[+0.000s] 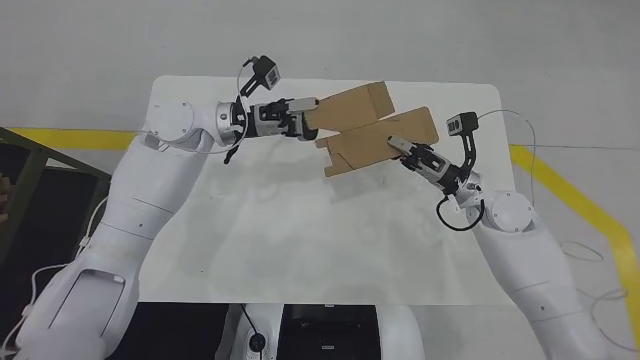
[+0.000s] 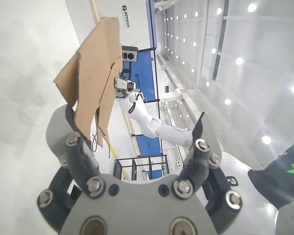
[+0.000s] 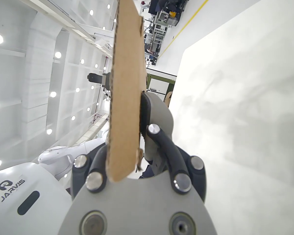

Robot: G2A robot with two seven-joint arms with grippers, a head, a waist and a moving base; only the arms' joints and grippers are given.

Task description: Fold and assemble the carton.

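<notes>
I have the carton [image 1: 372,125] off the desk [image 1: 250,250], hanging in the air over the far edge, nearer the far right corner than the left. It is a half-collapsed sleeve of brown board, its two panels offset from one another. My right gripper [image 1: 400,146] is clenched on the end nearer the right edge. In the right wrist view the board stands edge-on against one dark pad [image 3: 145,113], with the other pad hidden behind it. My left gripper [image 1: 303,118] is spread wide; the board's corner only leans on one finger [image 2: 72,122], and the other finger [image 2: 201,133] is well apart from it.

I judge the step in hand to be opening the flat sleeve into a tube. To do it well I'd first get a proper pinch with the left on one panel only — not both layers. Then I'd use the right as the anchor and push along the crease rather than across it. The risk, as I see it, is the board slipping off the left finger or twisting in the right grip — so slow, small moves, and down to the desk if it sags.
</notes>
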